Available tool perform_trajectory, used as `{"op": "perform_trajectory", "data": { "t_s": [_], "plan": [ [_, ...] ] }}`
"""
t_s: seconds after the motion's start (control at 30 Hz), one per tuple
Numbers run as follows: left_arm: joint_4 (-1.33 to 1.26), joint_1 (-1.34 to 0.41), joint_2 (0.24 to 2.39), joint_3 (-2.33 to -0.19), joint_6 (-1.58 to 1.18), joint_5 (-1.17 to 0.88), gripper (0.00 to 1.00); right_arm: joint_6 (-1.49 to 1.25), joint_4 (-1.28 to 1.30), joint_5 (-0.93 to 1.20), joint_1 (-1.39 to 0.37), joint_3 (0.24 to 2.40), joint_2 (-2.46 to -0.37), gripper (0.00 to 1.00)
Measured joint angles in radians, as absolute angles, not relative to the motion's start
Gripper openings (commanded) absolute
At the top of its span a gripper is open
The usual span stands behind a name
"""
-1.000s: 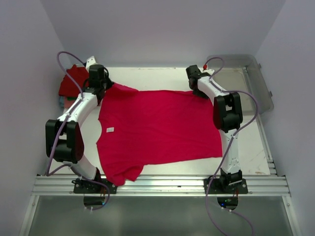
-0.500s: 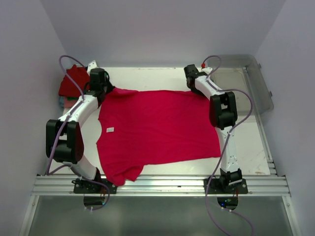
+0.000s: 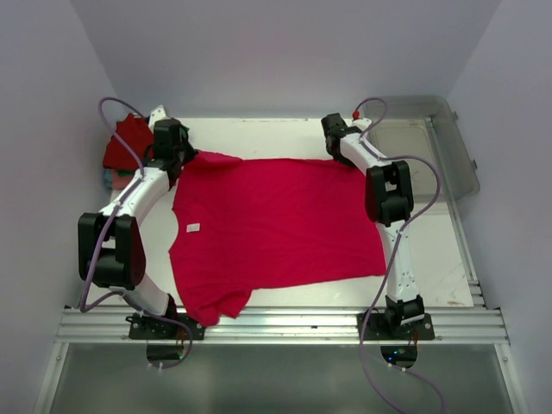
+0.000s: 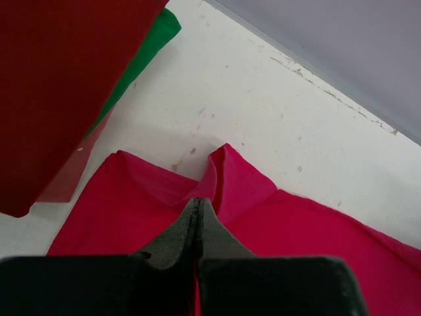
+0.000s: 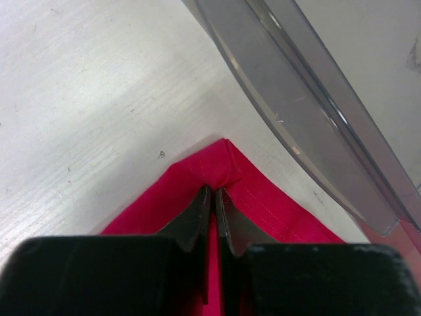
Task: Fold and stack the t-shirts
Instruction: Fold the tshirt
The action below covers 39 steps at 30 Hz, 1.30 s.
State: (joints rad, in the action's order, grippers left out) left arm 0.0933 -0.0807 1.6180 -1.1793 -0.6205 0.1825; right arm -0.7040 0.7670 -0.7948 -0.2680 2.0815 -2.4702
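Cloth fills most of the table (image 3: pixel 259 129): the crimson-pink t-shirt (image 3: pixel 276 228) lies spread flat across its middle, neck and white label (image 3: pixel 193 228) toward the left edge, hem toward the right edge, one sleeve reaching the near edge by the left arm's base. The left gripper (image 4: pixel 198 205) is raised at the far sleeve, near the far left corner, its jaws pressed fully together with a small ridge of the pink fabric standing up at their tips. The right gripper (image 5: pixel 213 195) sits at the far corner of the hem, jaws narrowed to a slit and nipping the puckered corner of the same shirt between them. Just beside that corner runs the slanted wall of the clear grey bin (image 5: pixel 309 112), at the far right corner. In the far left corner rests a stack of folded shirts: dark red tee (image 4: pixel 59 85) on top, green tee (image 4: pixel 156 33) and salmon-pink tee (image 4: pixel 69 181) showing beneath its edge, just beside the pinched sleeve.
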Motion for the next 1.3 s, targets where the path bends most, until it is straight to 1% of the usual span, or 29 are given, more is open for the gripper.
{"op": "perform_trajectory", "data": {
  "t_s": [0.33,0.6,0.77,1.0,1.17,1.3],
  "plan": [
    [0.094,-0.079,1.609,-1.165,-0.62,0.183,0.0,-0.705,0.717,-0.806,-0.269,2.001,-2.428,0.0],
    [0.094,-0.079,1.563,-1.165,-0.617,0.19,0.0,-0.659,0.646,-0.805,-0.269,1.812,-2.257,0.0],
    [0.095,-0.079,1.548,-1.165,-0.617,0.199,0.0,-0.616,0.584,-0.806,-0.269,1.805,-2.172,0.0],
    [0.138,-0.079,1.537,-1.165,-0.616,0.224,0.0,-0.597,0.594,-0.792,-0.269,1.813,-2.158,0.0],
    [0.204,-0.077,1.466,-1.157,-0.606,0.242,0.0,-0.599,0.636,-0.768,-0.269,1.753,-2.105,0.0],
    [0.229,-0.072,1.359,-1.095,-0.605,0.247,0.0,-0.601,0.662,-0.751,-0.269,1.667,-2.033,0.0]
  ]
}}
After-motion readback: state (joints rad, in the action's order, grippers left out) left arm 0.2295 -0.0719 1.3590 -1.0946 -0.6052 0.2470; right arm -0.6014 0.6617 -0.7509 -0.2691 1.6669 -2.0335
